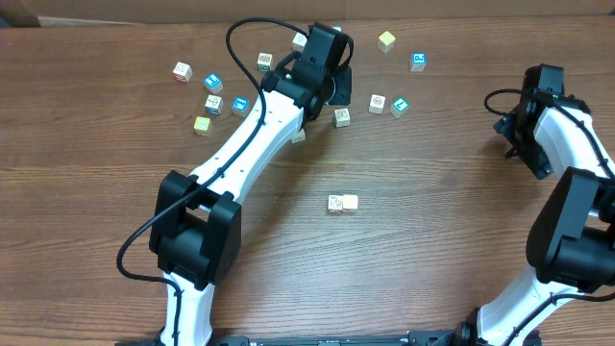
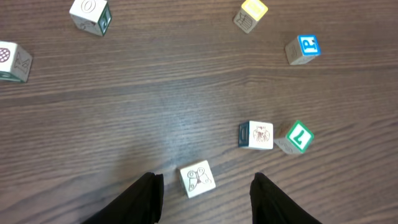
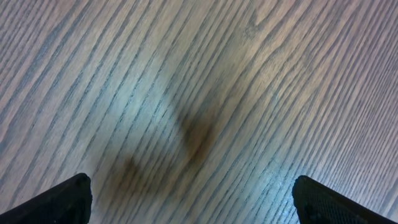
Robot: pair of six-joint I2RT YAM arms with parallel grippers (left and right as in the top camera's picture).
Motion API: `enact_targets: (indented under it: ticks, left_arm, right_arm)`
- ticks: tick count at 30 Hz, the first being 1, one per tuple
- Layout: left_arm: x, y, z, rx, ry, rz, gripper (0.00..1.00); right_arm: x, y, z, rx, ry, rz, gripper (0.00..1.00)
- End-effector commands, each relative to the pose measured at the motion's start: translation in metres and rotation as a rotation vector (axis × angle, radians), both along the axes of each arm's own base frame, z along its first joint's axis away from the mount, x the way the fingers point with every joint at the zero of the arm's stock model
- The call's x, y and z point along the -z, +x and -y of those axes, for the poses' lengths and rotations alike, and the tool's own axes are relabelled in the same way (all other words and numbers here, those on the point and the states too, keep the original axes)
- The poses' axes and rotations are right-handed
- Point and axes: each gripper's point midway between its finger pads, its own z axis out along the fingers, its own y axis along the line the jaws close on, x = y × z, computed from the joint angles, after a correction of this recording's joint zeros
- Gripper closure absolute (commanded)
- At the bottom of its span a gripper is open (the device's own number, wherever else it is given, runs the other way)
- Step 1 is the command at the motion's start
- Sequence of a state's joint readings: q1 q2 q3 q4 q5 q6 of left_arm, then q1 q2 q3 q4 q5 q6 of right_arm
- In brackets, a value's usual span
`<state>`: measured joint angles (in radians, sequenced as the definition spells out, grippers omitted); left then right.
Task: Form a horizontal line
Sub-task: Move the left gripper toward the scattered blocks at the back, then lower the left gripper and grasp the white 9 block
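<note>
My left gripper (image 2: 206, 186) stands partly open, its dark fingers (image 2: 148, 198) well above a butterfly-printed cube (image 2: 198, 179) without touching it, so it holds nothing. Just beyond that cube and to its right sits a white cube with a dark side (image 2: 256, 135), and a green L cube (image 2: 300, 137) lies just beside that one. Farther off the same way are a blue-faced cube (image 2: 305, 48) and a yellow-topped cube (image 2: 252, 11). The horizontal line (image 1: 342, 203) lies well apart from the butterfly cube, on the side towards the arm bases. As far as I can see it is only two touching cubes, a whitish printed one and a cream one. I judge the task early: the row is started, and the cube below my fingers looks like the next one to grip and carry over. More loose cubes (image 1: 213, 104) lie scattered well to the butterfly cube's left. My right gripper (image 3: 193, 186) is far to its right, spread wide over the bare wooden table (image 1: 461, 250) and holding nothing. I see no tray, bin or other container in any view.
</note>
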<state>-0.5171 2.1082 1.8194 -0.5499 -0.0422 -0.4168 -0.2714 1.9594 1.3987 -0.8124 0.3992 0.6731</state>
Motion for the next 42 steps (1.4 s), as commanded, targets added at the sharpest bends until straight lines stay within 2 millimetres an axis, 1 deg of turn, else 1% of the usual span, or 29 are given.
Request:
enact_targets:
  ticks: [1,7,9,12,18,22,24,27,31,34,39,42]
  left_arm:
    - [0.013,-0.003,0.001,-0.008,0.005,-0.002,0.55]
    - [0.03,-0.002,0.003,-0.013,-0.012,0.017,0.49]
    - [0.033,-0.001,0.004,-0.018,-0.028,0.03,0.45]
    - [0.037,0.0,0.007,-0.02,-0.045,0.05,0.45]
    - [0.044,-0.001,0.011,-0.014,-0.057,0.067,0.38]
    - [0.045,0.001,0.005,-0.038,-0.034,0.077,0.37]
    - [0.045,0.002,0.001,-0.054,-0.019,0.084,0.35]
    - [0.047,0.002,0.0,-0.056,-0.015,0.078,0.38]
    - [0.048,0.001,-0.001,-0.058,-0.011,0.078,0.37]
    - [0.049,0.003,-0.007,-0.084,0.017,0.084,0.4]
    - [0.054,0.004,-0.035,-0.228,0.094,0.08,0.42]
    - [0.059,0.0,-0.044,-0.283,0.1,0.052,0.43]
  right_arm:
    - [-0.001,0.005,0.003,0.001,-0.013,0.006,0.0]
    - [-0.001,0.005,0.003,0.001,-0.013,0.005,0.0]
    - [-0.001,0.005,0.003,0.001,-0.013,0.006,0.0]
    - [-0.001,0.005,0.003,0.001,-0.012,0.005,0.0]
    - [-0.001,0.005,0.003,0.001,-0.012,0.005,0.0]
    - [-0.001,0.005,0.003,0.001,-0.013,0.006,0.0]
    - [-0.001,0.005,0.003,0.001,-0.012,0.005,0.0]
    - [-0.001,0.005,0.003,0.001,-0.012,0.005,0.0]
    - [-0.001,0.005,0.003,0.001,-0.012,0.005,0.0]
    - [-0.001,0.005,0.003,0.001,-0.012,0.005,0.0]
    - [-0.001,0.005,0.003,0.001,-0.013,0.006,0.0]
    - [-0.001,0.005,0.003,0.001,-0.013,0.005,0.0]
